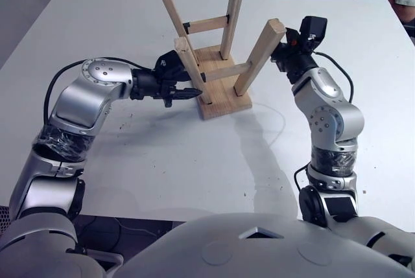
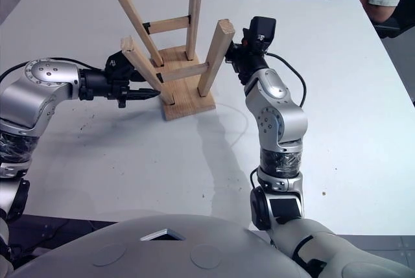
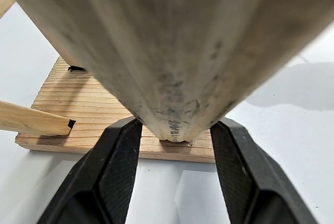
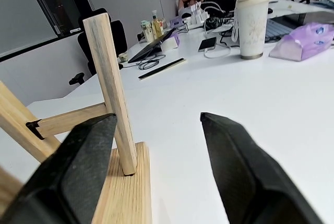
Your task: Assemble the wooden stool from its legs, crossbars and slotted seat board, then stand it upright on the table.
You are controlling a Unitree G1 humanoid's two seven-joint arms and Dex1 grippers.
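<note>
On table (image 1: 130, 161) centre: stool (image 1: 217, 70) inverted, seat board (image 1: 227, 106) down.
Left gripper (image 1: 189, 91) clamps near-left leg (image 1: 190, 67) low, likely steadying its joint; right gripper (image 1: 284, 51) released beside near-right leg (image 1: 259, 57) top, probably to seat it.

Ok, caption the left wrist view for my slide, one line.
Left gripper closed on a stool leg, with the slotted seat board lying flat on the table.
</note>
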